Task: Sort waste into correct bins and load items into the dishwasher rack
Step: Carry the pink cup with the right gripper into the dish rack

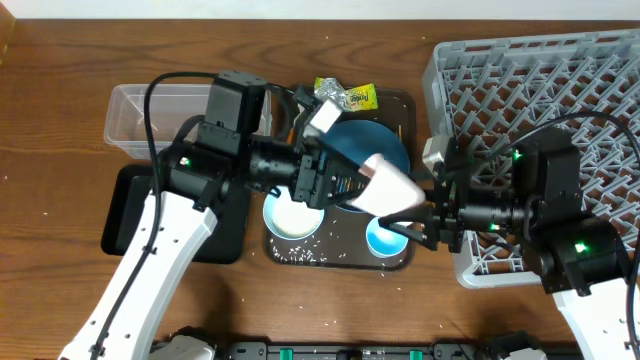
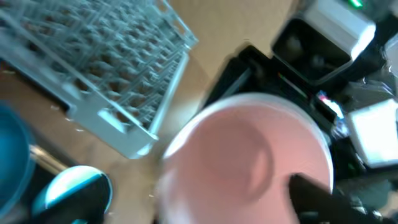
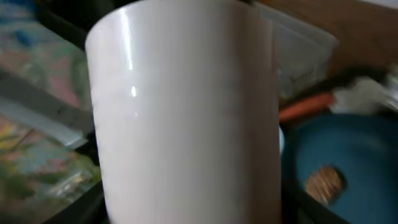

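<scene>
One pink cup (image 1: 392,185), one blue cup (image 1: 383,238), two bowls (image 1: 290,215).

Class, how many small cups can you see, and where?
2. The pink-lined white cup is held aloft over the dark brown tray; the blue-lined white cup stands on it. None seems hidden.

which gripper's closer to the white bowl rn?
Left. Left gripper, open and empty, hangs just beside the white bowl; right gripper holds the pink cup, by the rack.
</scene>
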